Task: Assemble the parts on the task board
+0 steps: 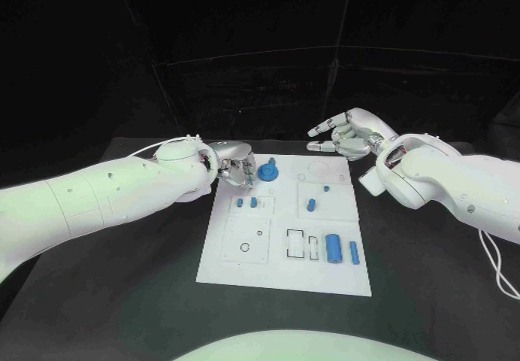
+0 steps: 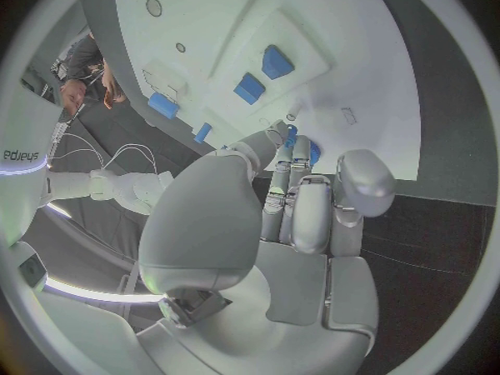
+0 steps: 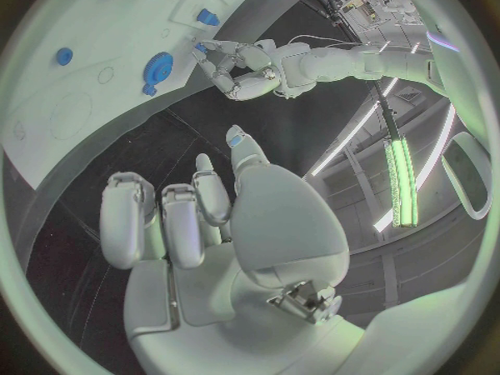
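Left hand (image 1: 234,170) is down at the far left corner of the board (image 1: 284,278), fingers bunched together and reaching toward the round blue part (image 1: 269,174) that sits just beside them on the far edge. From the left wrist view the fingertips (image 2: 279,133) hang close over a blue piece, but whether they have actually pinched anything I cannot tell; the fingers cover the contact. Right hand (image 1: 345,134) hovers off the far right corner of the board, over the black tabletop (image 1: 130,316), fingers loosely curled and apart, nothing in it. Across the board the rest of the parts wait: two small blue pegs (image 1: 247,202) left of centre, a short oblong (image 1: 310,204) in the middle with a tiny stud (image 1: 326,187) beyond it, and at the near right a fat cylinder (image 1: 334,247) lying beside a thin rod (image 1: 355,253). Handling, as I judge it: these look like hard moulded plastic, light and stiff, nothing fragile, but smooth and small enough to squirt out of metal fingertips. The cylinder and rod will likely roll if nudged, so take them across the middle of their length, pinching from both sides. The round part looks best taken by its rim or raised hub. The little pegs want a fine fingertip pinch from above, kept upright for their holes. The board itself seems light, so a hard sideways push may shift it.
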You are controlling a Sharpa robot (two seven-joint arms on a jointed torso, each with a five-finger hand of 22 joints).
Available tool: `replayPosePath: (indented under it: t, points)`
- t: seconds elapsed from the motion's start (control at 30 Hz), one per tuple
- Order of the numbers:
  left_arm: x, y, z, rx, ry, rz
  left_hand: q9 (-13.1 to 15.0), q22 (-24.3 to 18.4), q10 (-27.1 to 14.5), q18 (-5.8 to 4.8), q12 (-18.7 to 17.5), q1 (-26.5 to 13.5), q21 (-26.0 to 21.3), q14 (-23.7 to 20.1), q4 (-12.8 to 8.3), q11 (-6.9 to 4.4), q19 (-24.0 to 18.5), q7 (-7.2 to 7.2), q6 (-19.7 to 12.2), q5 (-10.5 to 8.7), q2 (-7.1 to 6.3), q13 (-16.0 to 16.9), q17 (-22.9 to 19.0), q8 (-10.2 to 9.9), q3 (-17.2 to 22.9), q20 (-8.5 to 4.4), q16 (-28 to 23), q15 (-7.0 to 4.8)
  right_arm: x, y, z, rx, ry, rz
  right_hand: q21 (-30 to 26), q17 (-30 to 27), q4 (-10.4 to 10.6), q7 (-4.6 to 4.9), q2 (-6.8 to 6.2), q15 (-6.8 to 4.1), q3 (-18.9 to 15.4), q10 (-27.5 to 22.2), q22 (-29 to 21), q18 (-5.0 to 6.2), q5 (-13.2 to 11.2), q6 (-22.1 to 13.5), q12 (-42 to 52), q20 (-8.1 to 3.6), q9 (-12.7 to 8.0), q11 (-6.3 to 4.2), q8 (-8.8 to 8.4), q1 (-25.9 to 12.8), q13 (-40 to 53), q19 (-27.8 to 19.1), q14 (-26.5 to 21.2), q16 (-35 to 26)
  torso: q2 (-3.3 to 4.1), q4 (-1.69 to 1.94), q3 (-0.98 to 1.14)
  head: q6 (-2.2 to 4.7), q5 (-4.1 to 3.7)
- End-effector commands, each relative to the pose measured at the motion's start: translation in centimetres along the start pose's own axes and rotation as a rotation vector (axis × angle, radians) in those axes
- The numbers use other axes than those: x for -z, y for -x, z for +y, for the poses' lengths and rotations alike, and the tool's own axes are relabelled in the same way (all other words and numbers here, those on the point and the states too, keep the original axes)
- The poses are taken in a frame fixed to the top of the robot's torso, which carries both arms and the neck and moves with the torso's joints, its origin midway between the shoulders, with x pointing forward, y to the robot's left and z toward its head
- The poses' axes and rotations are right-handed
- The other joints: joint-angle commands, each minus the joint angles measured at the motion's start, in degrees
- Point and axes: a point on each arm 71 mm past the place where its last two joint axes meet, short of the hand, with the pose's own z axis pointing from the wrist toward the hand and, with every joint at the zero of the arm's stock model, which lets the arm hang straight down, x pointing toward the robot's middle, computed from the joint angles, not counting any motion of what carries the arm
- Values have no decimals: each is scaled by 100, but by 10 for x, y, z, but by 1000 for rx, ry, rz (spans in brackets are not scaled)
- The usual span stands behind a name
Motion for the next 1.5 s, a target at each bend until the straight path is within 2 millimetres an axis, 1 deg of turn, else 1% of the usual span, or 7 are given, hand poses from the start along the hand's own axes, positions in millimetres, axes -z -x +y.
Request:
replayPosePath:
  t: [0.03, 0.1, 0.33, 0.8, 1.3, 1.43, 1.5]
  points:
    - [-1, -2, 1, 5, 13, 33, -7, 2, 35, -93, -20, -67, 22, 136, 21, 3, -5, -6, 35, 8, -11, 1, -10, -40, -19, 3, 12, -38, 0, 0, 1, -2, 8, 0, -35, 371, 14, 9, 53, -53, 14, -11, -4, 94, 26, -28, -24, -10, -9, -24, 18, -17, 0, -12, 343, -37, -3, 4, 4, -9, 1]
    - [-2, -2, 1, 5, 13, 37, -7, 2, 35, -93, -25, -73, 21, 134, 21, 3, -7, -7, 34, 8, -15, 1, -17, -43, -22, 4, 10, -38, -1, 0, 2, -2, 8, 1, -35, 371, 14, 9, 53, -53, 14, -11, -4, 94, 26, -28, -24, -10, -9, -24, 18, -17, 0, -12, 343, -37, -1, -1, 8, -10, -4]
    - [-5, -4, -1, 4, 14, 46, -7, 2, 35, -93, -25, -73, 21, 134, 21, 3, -7, -7, 34, 8, -15, 1, -17, -43, -22, 4, 10, -38, -1, 0, 2, -2, 9, 1, -35, 371, 14, 9, 53, -53, 14, -11, -4, 94, 26, -28, -24, -10, -9, -24, 18, -17, 0, -12, 343, -37, -1, 2, 1, -12, -11]
    - [-9, -9, -1, 6, 18, 64, -8, -1, 35, -92, -33, -78, 16, 132, 19, 3, -10, -8, 32, 8, -17, 0, -27, -48, -23, 4, 6, -38, -1, 0, 2, -2, 9, 1, -35, 371, 14, 9, 53, -53, 14, -11, -4, 94, 26, -28, -24, -10, -9, -24, 18, -17, 0, -12, 343, -37, -1, 3, 0, -24, -20]
    - [-11, -12, -2, 7, 18, 80, -10, -7, 33, -90, -46, -87, 9, 129, 14, 4, -17, -8, 28, 7, -27, -1, -37, -58, -29, 5, 2, -38, -1, 0, 2, -2, 9, 2, -35, 371, 14, 9, 53, -53, 14, -11, -4, 94, 26, -28, -24, -10, -9, -24, 18, -17, 0, -12, 343, -37, -1, 3, 4, -32, -22]
    - [-11, -12, -1, 7, 23, 82, -16, -4, 19, -90, -80, -111, 6, 126, 9, 11, -26, -5, 7, 7, -49, -5, -43, -84, -43, 8, 1, -34, -1, 0, 2, -2, 9, 2, -35, 371, 14, 9, 53, -53, 14, -11, -4, 94, 26, -28, -24, -10, -9, -24, 18, -17, 0, -12, 343, -37, -3, 2, 6, -35, -27]
    - [-11, -12, -1, 7, 25, 80, -31, -11, -41, -90, -134, -140, -6, 123, 6, 35, -37, 19, -62, 7, -81, -15, -56, -134, -56, 14, -3, -20, -1, 0, 2, -2, 9, 2, -35, 371, 14, 9, 53, -53, 14, -11, -4, 94, 26, -28, -24, -10, -9, -24, 18, -17, 0, -12, 343, -37, -3, 4, 3, -36, -31]
